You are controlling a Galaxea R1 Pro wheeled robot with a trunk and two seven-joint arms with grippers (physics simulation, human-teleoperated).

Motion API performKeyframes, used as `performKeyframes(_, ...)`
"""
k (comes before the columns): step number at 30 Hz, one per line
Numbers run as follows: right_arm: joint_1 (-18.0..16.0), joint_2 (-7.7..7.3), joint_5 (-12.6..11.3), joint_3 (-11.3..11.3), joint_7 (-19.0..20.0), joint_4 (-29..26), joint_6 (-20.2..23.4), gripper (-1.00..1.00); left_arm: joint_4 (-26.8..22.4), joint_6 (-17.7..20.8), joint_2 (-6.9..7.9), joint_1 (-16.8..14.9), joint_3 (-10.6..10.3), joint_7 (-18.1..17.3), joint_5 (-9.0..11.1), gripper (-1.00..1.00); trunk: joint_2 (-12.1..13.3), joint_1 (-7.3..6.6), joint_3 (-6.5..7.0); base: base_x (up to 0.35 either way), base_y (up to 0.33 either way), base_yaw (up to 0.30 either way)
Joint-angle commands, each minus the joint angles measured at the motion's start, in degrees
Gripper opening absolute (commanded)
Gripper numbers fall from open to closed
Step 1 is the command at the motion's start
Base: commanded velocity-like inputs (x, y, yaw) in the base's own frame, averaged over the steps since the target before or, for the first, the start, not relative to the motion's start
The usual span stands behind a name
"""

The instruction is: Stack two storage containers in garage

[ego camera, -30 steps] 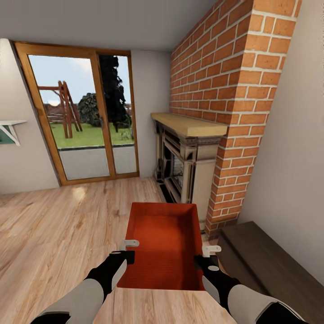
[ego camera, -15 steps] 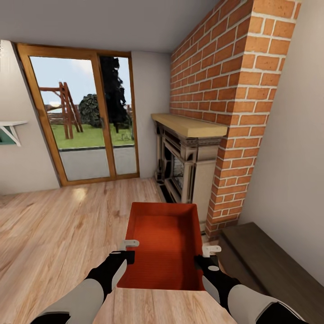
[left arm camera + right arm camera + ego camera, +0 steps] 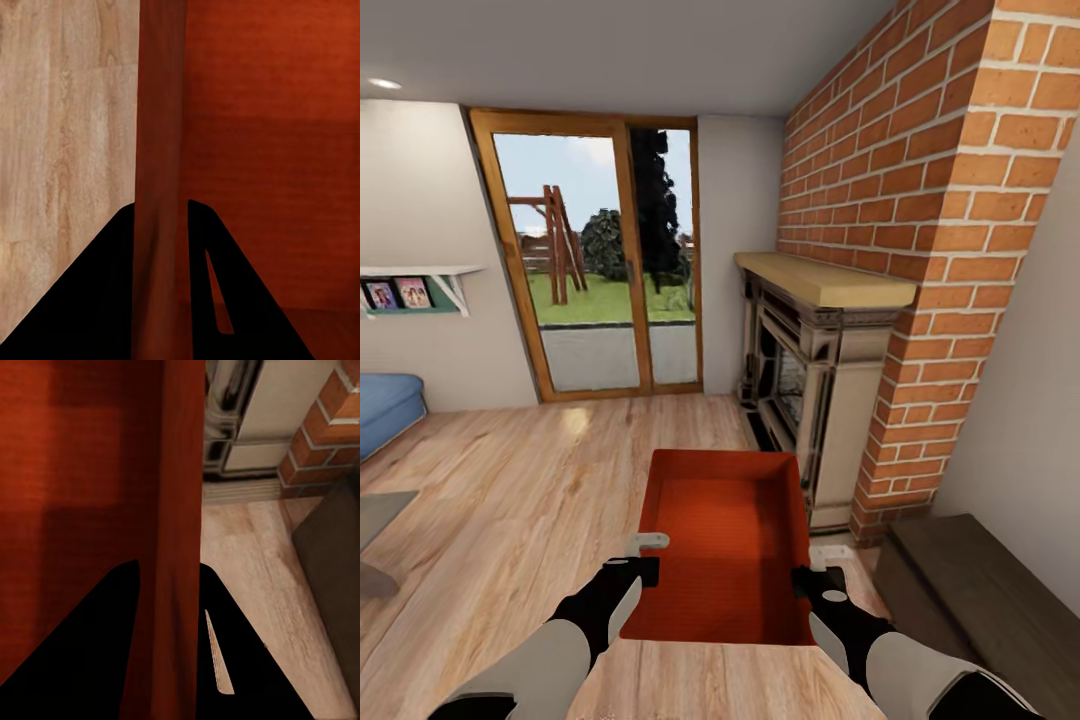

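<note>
Your left claw point(image 3: 643, 560) is clamped on the left wall of the storage container point(image 3: 725, 540), and your right claw point(image 3: 815, 568) is clamped on its right wall. The container hangs level between them above the living room's wood plank floor point(image 3: 510, 500), beside the brick fireplace point(image 3: 815, 380).

No legible text, labels, brands, numbers or signs appear in any view. The two framed pictures point(image 3: 398, 294) on the wall shelf point(image 3: 420, 272) are too small to show any lettering.
</note>
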Motion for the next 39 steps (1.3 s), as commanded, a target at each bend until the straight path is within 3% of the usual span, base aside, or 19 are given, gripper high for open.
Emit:
performKeyframes(1,-0.06,0.03,0.20,0.18,-1.61,-1.11,-0.70,-1.00,0.11,0.45,-0.27,-0.01,1.07,0.28,-0.76,-1.00,-0.11,0.02,-0.12,0.000,0.000,0.268)
performKeyframes(39,-0.06,-0.06,0.20,0.18,-1.61,-1.11,-0.70,-1.00,0.16,0.45,-0.27,-0.01,1.07,0.28,-0.76,-1.00,-0.11,0.02,-0.15,0.000,0.000,0.269)
